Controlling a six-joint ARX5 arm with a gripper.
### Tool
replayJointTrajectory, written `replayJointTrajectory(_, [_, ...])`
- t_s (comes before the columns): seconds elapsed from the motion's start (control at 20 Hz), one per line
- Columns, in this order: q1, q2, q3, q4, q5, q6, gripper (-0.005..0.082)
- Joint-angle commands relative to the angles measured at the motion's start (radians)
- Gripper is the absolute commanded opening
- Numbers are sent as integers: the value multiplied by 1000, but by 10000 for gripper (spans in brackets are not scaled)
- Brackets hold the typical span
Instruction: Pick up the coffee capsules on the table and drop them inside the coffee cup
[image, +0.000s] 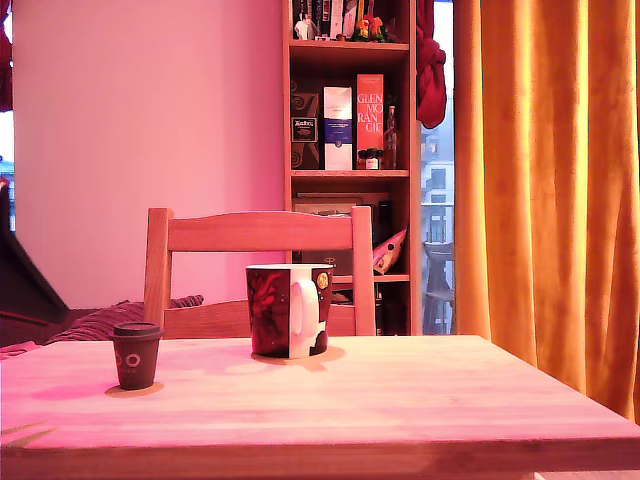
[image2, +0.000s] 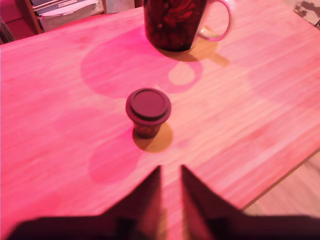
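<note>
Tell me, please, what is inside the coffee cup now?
Neither view looks into the coffee cup: its dark wall hides the inside. Only one capsule, the dark brown capsule, shows on the table.

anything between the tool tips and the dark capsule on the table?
Nothing: in the wrist view only bare light wooden tabletop separates the tool from the upright dark brown tapered capsule.

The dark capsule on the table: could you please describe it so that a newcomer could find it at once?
Start at the light wooden table. In the exterior view, look left of the big red-patterned mug, where the dark brown capsule stands upright and alone. It is far smaller, tapered, lidded, handleless, with a pale ring mark.
</note>
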Motion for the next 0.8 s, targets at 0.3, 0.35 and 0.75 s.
replayJointTrajectory(0.3, [-2,35,-28,17,-59,41,659])
replayJointTrajectory(0.35, [-2,35,-37,30,-73,41,659])
replayJointTrajectory(0.75, [-2,35,-104,219,-86,64,659])
